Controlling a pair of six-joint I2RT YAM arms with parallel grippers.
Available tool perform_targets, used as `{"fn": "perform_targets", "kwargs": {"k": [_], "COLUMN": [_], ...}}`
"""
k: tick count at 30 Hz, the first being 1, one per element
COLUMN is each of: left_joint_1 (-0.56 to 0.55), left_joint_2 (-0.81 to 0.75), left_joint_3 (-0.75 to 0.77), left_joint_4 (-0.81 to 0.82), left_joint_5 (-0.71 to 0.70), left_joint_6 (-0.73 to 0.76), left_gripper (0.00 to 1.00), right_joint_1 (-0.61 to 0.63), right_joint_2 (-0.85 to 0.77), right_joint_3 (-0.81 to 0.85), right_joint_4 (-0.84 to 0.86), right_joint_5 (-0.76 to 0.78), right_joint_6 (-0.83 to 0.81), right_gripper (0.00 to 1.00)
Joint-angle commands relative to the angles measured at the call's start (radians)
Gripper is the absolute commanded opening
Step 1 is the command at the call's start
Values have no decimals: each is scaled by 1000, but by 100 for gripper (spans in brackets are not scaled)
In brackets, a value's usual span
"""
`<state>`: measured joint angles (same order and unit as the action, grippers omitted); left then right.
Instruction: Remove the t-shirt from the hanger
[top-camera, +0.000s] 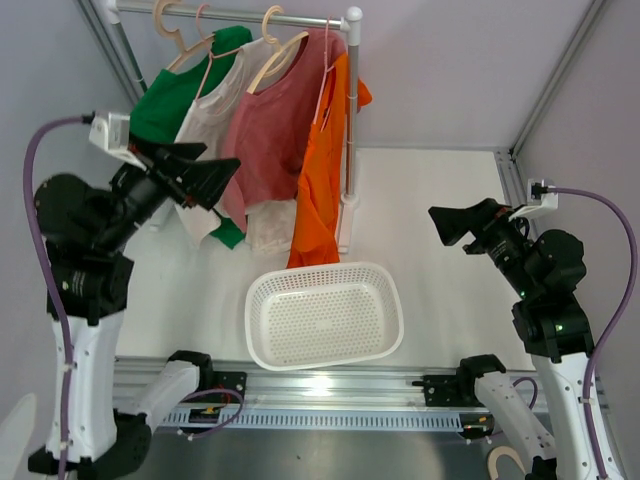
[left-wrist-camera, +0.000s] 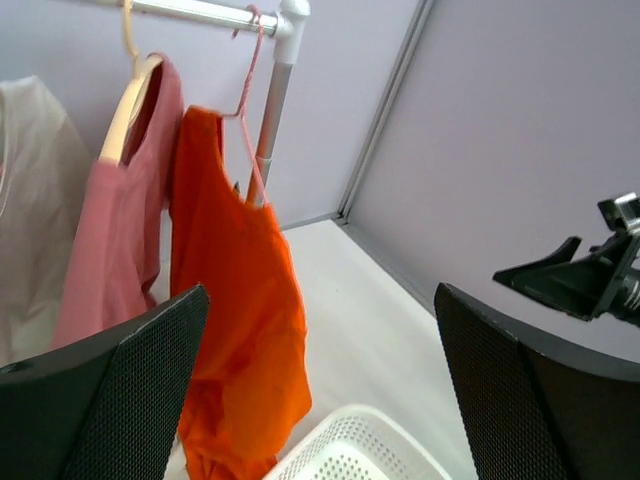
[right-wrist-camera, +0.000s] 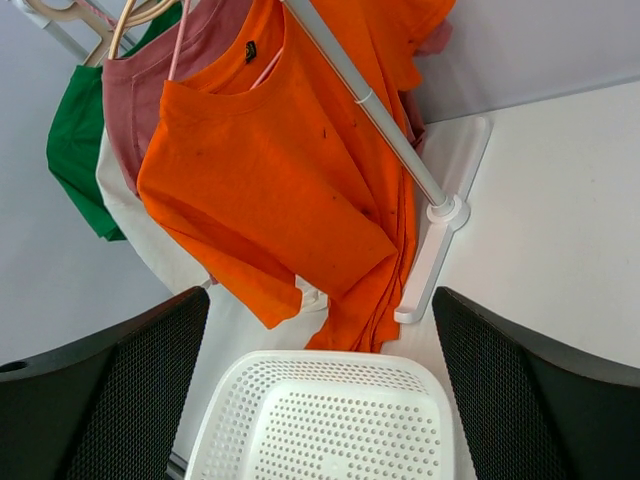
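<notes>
Orange t-shirt (top-camera: 322, 190) on its hanger (left-wrist-camera: 250, 70), upper centre.
Left fingers (left-wrist-camera: 110, 400) and right fingers (right-wrist-camera: 100, 400) spread wide, holding nothing.

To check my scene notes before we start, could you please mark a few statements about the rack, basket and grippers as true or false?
1. Four shirts hang on the metal rail. True.
2. The orange t-shirt hangs at the rail's right end in the top view. True.
3. The white perforated plastic basket holds a shirt. False: it is empty.
4. The left gripper and right gripper both have open fingers. True.
5. The left gripper holds the orange t-shirt. False: it holds nothing.
</notes>
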<state>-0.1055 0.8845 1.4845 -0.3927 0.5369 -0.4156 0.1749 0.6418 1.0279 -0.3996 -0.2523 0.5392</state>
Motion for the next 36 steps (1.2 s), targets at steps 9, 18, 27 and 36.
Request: {"fn": "perform_targets", "kwargs": {"k": [9,18,27,36], "left_joint_1": [-301,-388,-439,-453], "left_joint_2": [575,812,927,1002], "left_joint_3": [799,947,935,936], "left_joint_4": [-379,-411,-307,-230], "left_joint_5": [-319,-480,-595,-611], "left_joint_6": [208,293,353,371], "left_gripper": [100,97,93,88], "right_joint_1": [6,6,6,6], "right_joint_2": [18,30,30,29], "right_joint_3": [4,15,-9,-25], "right_joint_4": [22,-7,5,5], "right_joint_5": [-25,-4,-11,-10], "right_joint_6": [-54,-81,-77,-77], "right_gripper": [99,100,99,100]}}
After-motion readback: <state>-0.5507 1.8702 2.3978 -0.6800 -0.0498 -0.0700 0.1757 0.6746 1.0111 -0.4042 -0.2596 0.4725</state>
